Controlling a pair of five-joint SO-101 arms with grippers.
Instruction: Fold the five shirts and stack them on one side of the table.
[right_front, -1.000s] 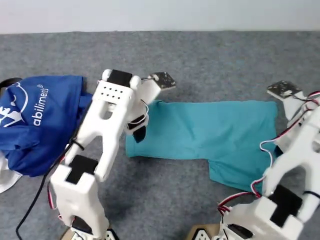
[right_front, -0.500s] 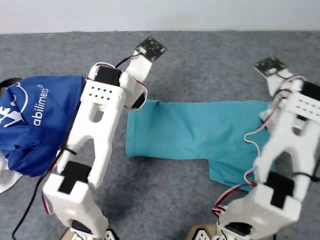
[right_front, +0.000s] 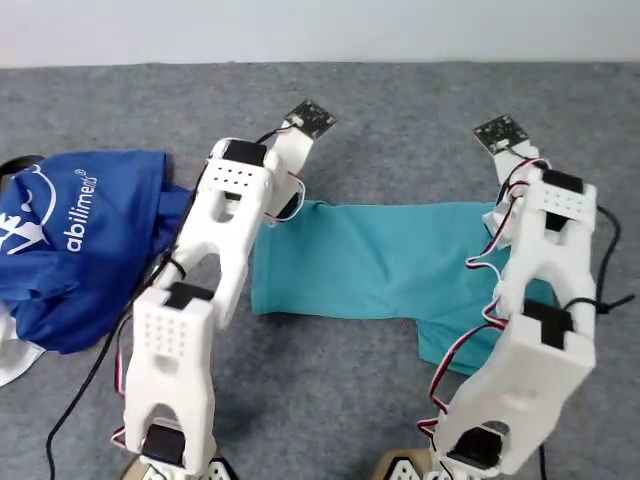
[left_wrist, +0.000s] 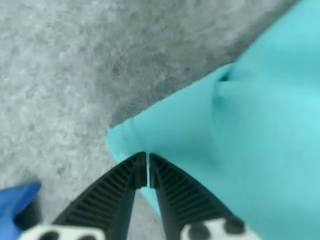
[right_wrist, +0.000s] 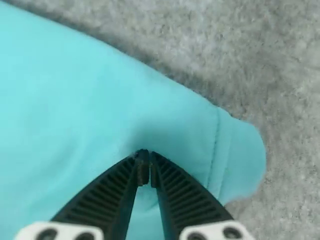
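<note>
Where R hand (right_wrist: 144, 156) grips, shirt (right_front: 380, 260) edge hidden.

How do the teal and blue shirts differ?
The teal shirt lies spread flat; the blue shirt sits bunched at one side. The teal shirt is plain; the blue shirt bears white print. The left jaws and right jaws are shut on the teal shirt's far corners; neither touches the blue shirt. Both lie on the grey table.

Left arm (right_front: 215, 250) and right arm (right_front: 545, 270) are white with black motors, vent holes, red cables; left tool (left_wrist: 146, 159) and right tool (right_wrist: 145, 156) have ribbed black fingers (left_wrist: 115, 190).
</note>
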